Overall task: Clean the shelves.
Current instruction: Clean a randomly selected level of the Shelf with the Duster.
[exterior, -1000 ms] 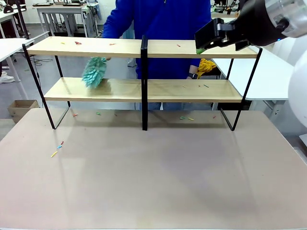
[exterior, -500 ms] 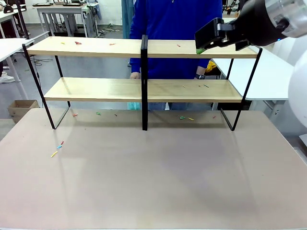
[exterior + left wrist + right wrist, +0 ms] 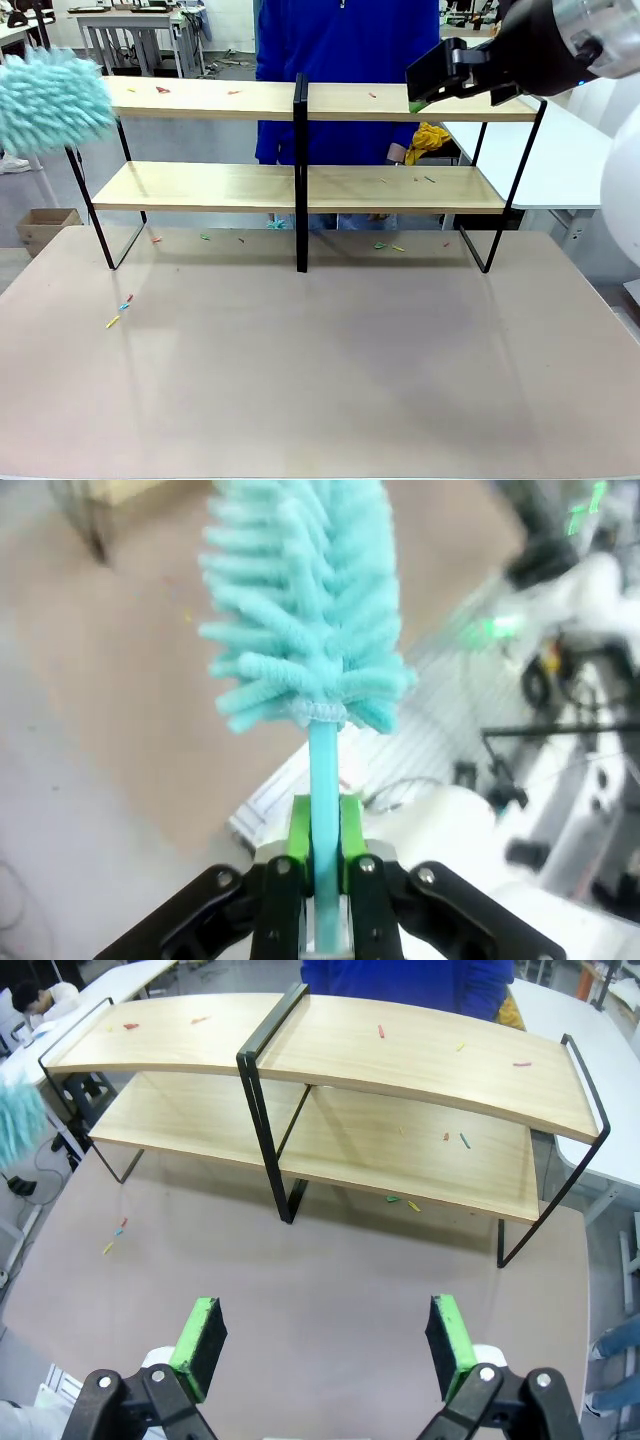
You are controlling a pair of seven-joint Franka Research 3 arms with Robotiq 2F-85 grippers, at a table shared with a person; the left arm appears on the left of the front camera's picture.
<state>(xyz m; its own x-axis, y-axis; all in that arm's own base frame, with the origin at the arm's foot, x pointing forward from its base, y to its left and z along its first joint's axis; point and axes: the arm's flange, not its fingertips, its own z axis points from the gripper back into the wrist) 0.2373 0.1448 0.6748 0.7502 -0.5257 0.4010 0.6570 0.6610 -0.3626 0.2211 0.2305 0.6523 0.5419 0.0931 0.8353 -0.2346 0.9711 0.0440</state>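
The shelves (image 3: 220,186) are stood on the large beige-brown tabletop (image 3: 320,380), toward its far side, with 2 light-wood boards carried in a thin black frame and divided by 1 central black post. A person in a blue top (image 3: 345,60) is seen behind the rack, at the far side. Small coloured scraps (image 3: 161,89) are scattered on both boards, and more are seen on the tabletop under the rack and near its left leg. The left gripper (image 3: 325,825) is pressed together on the thin turquoise handle of a fluffy turquoise duster (image 3: 300,610), the handle being pinched between the 2 green pads and the head standing out beyond the fingertips. In the front view the duster head is seen at the picture's upper left edge, overlapping the left end of the top board; whether the board is touched by it cannot be told. The right gripper (image 3: 325,1340) is held with its jaws spread wide and nothing between them. In its wrist view the shelves are looked down upon from the robot's side, lying beyond the fingers with bare tabletop between. In the front view this gripper is seen high at the right, level with the right half of the top board.
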